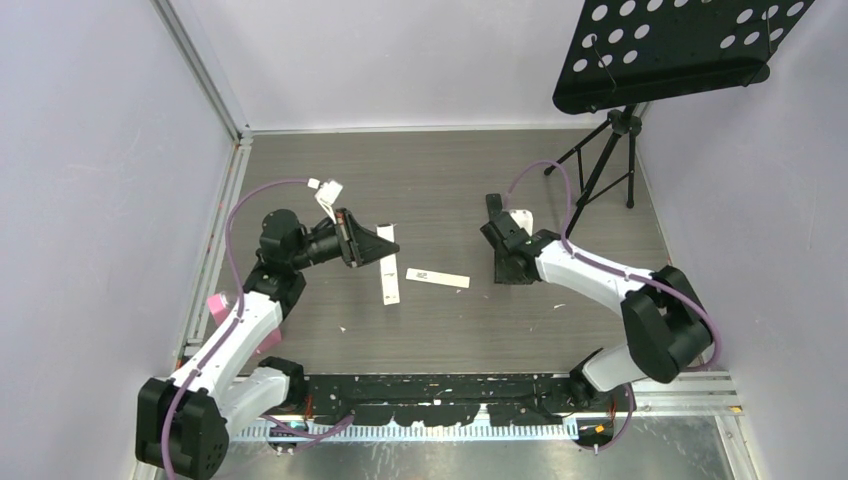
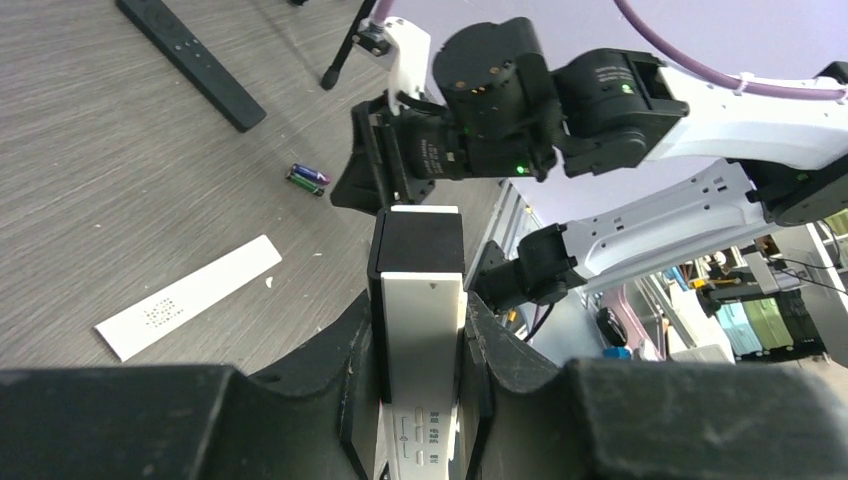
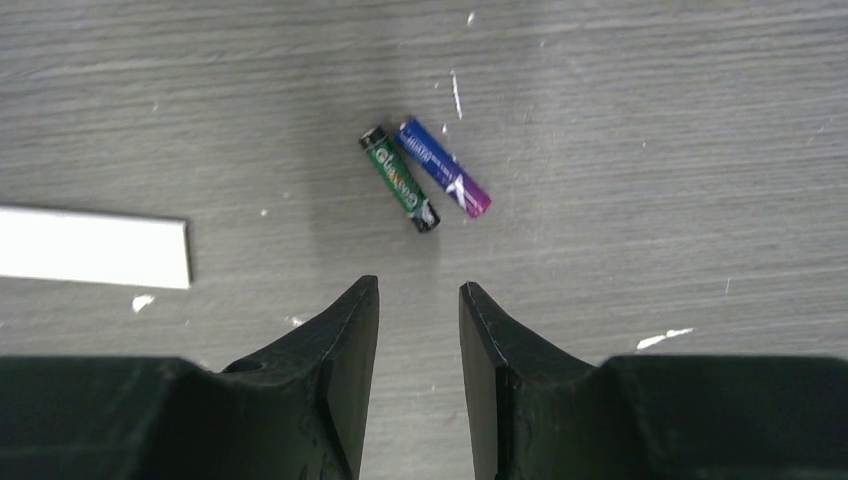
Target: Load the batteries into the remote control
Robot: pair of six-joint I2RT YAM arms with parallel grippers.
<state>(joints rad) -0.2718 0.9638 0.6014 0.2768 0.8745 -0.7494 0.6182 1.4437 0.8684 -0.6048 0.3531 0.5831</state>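
My left gripper (image 1: 385, 243) (image 2: 420, 300) is shut on a white remote (image 1: 388, 280) (image 2: 425, 350) and holds it between its fingers. The remote's far end (image 2: 418, 240) is black. A green battery (image 3: 399, 178) and a purple-blue battery (image 3: 443, 167) lie side by side on the table, touching at one end; they also show in the left wrist view (image 2: 307, 179). My right gripper (image 1: 510, 268) (image 3: 420, 290) is open and empty, pointing down just short of them. No orange-gold battery is in view.
A flat white strip (image 1: 437, 277) (image 2: 190, 297) (image 3: 95, 247) lies on the table between the arms. A black remote (image 2: 190, 60) lies farther back. A music stand's tripod (image 1: 600, 170) and perforated tray (image 1: 680, 50) stand at the back right.
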